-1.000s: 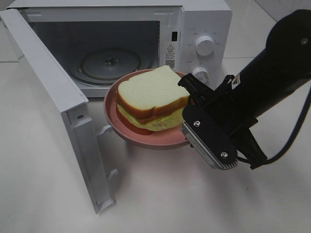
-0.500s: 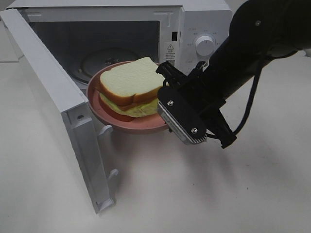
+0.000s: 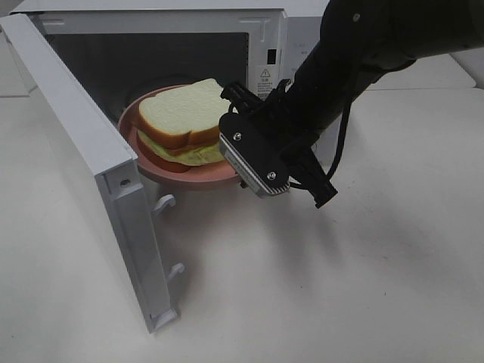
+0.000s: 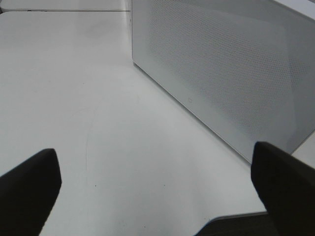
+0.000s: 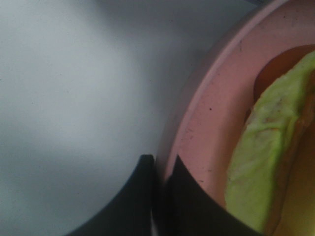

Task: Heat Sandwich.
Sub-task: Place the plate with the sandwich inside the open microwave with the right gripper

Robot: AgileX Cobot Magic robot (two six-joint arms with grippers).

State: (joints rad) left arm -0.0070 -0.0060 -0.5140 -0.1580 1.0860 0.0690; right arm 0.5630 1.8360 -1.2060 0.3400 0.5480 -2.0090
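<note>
The sandwich (image 3: pixel 180 117), thick white bread with yellow-green and reddish filling, lies on a round pink plate (image 3: pixel 181 178). My right gripper (image 3: pixel 228 155) is shut on the plate's right rim and holds it in the air at the mouth of the open microwave (image 3: pixel 151 23), the far part just inside the opening. In the right wrist view the gripper (image 5: pixel 160 164) pinches the pink plate (image 5: pixel 211 113) beside the green filling of the sandwich (image 5: pixel 261 152). My left gripper (image 4: pixel 157 196) stands wide open and empty over the table, outside the exterior view.
The microwave door (image 3: pixel 83 151) swings out to the left, its edge reaching toward the table's front; its perforated outer face (image 4: pixel 221 64) shows in the upper right of the left wrist view. My right arm covers the microwave's control panel. White tabletop (image 3: pixel 340 287) lies to the front and right.
My right gripper has carried the plate with the sandwich left and back, from in front of the control knobs to the microwave's opening. The left gripper has not moved.
</note>
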